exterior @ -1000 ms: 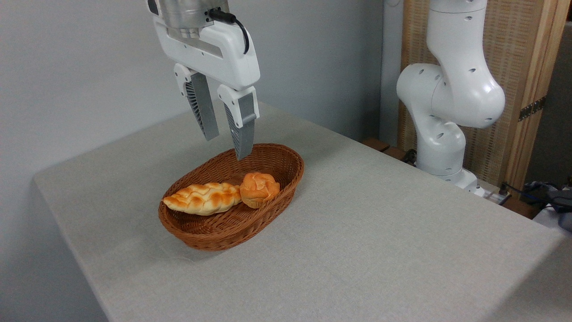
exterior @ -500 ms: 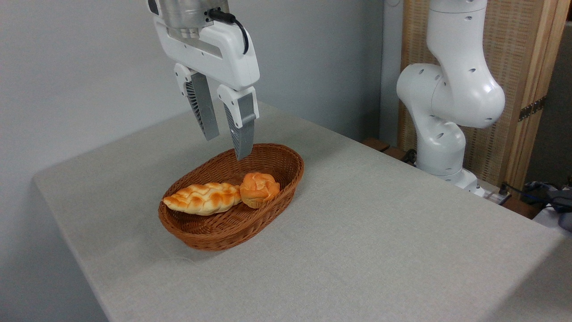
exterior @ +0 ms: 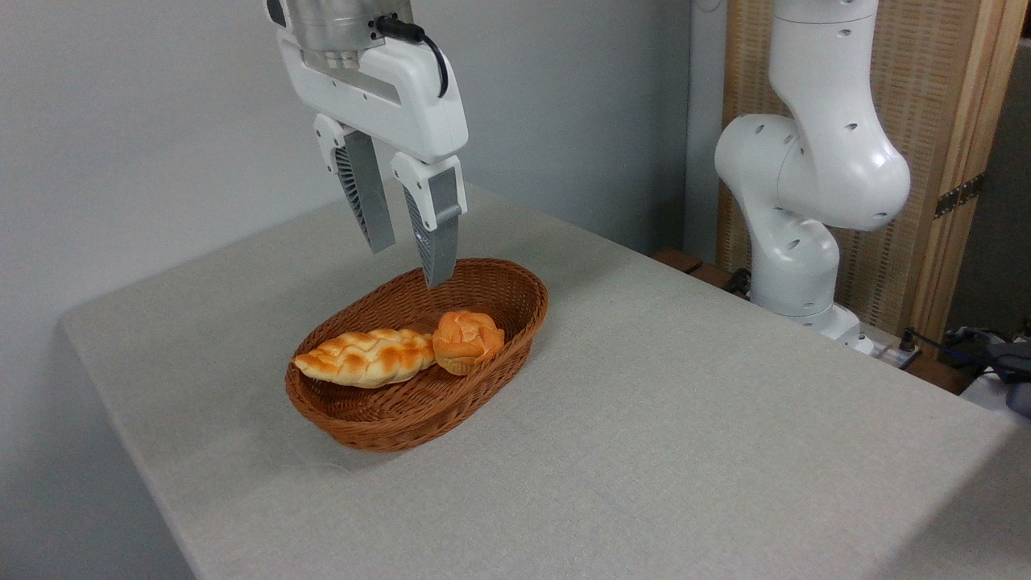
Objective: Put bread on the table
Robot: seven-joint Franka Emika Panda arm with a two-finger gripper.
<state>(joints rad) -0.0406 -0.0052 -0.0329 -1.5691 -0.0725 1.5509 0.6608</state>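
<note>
Grey table (exterior: 685,419) holds no bread yet: the braided loaf (exterior: 366,358) lies in the wicker basket (exterior: 515,334), and the gripper (exterior: 409,262) hangs above, fingers apart, empty.

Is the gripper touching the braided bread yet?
Apart. The fixed camera shows the open gripper hanging above the basket, with bare wicker visible between its fingertips and the bread lying below.

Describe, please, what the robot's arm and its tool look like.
The arm is glossy white with rounded joints. The tool has a white body under a silver metal flange, a black cable plugged in on top, and two grey ribbed, tapered fingers.
</note>
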